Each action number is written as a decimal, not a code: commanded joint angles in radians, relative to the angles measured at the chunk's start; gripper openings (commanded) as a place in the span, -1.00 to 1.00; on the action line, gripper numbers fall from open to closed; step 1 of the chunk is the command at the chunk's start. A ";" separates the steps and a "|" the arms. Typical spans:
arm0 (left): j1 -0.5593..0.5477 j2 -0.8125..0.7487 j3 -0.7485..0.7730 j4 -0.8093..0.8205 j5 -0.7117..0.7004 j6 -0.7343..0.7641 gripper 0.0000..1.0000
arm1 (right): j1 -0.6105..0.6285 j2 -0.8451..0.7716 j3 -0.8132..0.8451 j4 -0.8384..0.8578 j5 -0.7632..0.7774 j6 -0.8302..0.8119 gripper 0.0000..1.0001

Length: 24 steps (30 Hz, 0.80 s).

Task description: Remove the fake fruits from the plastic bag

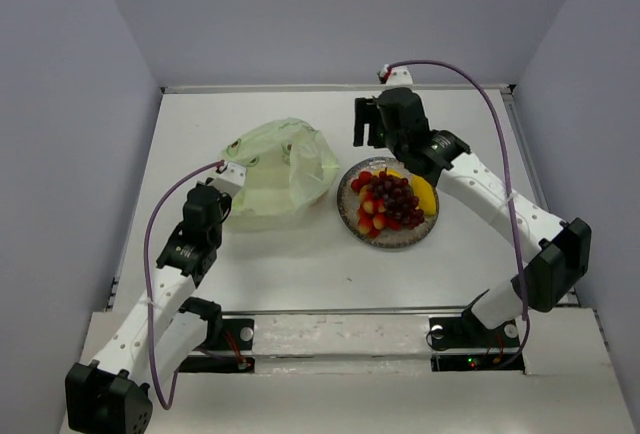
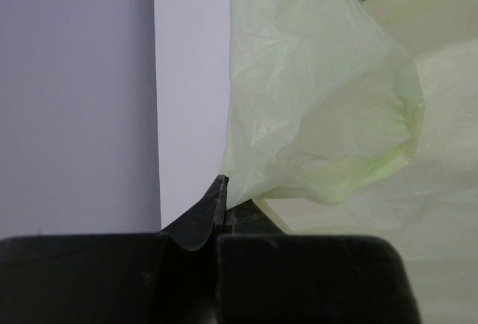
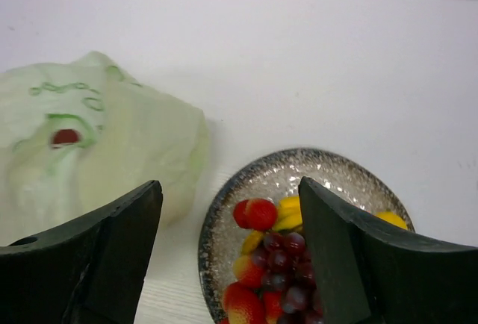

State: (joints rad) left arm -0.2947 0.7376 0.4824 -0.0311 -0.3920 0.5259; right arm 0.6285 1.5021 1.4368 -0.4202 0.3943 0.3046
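The pale yellow-green plastic bag (image 1: 282, 171) lies crumpled on the table left of the grey speckled plate (image 1: 352, 216). The fake fruits sit on the plate: a dark grape bunch (image 1: 393, 197), red strawberry pieces (image 1: 367, 216) and a yellow banana (image 1: 425, 194). My left gripper (image 1: 232, 176) is shut on the bag's edge (image 2: 246, 182) at its near left side. My right gripper (image 1: 370, 122) is open and empty, hovering above the far side of the plate. In the right wrist view, the strawberries (image 3: 254, 213) and grapes (image 3: 287, 264) lie between my open fingers, with the bag (image 3: 97, 152) to the left.
Grey walls enclose the white table on the left, far and right sides. The right arm's purple cable (image 1: 480, 94) arcs over the back right. The bag carries a green and red print (image 3: 66, 134).
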 commanded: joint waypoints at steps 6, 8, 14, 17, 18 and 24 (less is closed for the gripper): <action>-0.003 -0.006 0.053 -0.001 0.018 -0.030 -0.99 | 0.284 0.176 0.379 0.041 -0.377 -0.158 0.47; -0.003 -0.010 0.044 0.003 0.022 -0.037 -0.99 | 0.295 0.269 0.387 0.092 -0.501 -0.070 0.29; -0.003 -0.033 0.047 0.005 0.053 -0.067 -0.99 | 0.295 0.490 0.438 0.089 -0.523 0.014 -0.18; -0.003 -0.033 0.058 0.011 0.064 -0.092 -0.98 | 0.295 0.535 0.427 0.092 -0.456 0.027 -0.36; -0.004 -0.033 0.059 0.016 0.067 -0.105 -0.98 | 0.295 0.565 0.427 0.092 -0.436 0.027 -0.40; -0.006 -0.053 0.038 0.023 0.085 -0.104 -0.98 | 0.295 0.629 0.425 0.020 -0.145 0.045 -0.66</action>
State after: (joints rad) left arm -0.2951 0.7132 0.4980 -0.0486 -0.3222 0.4400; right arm 0.9226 2.1532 1.8484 -0.3840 0.0544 0.3229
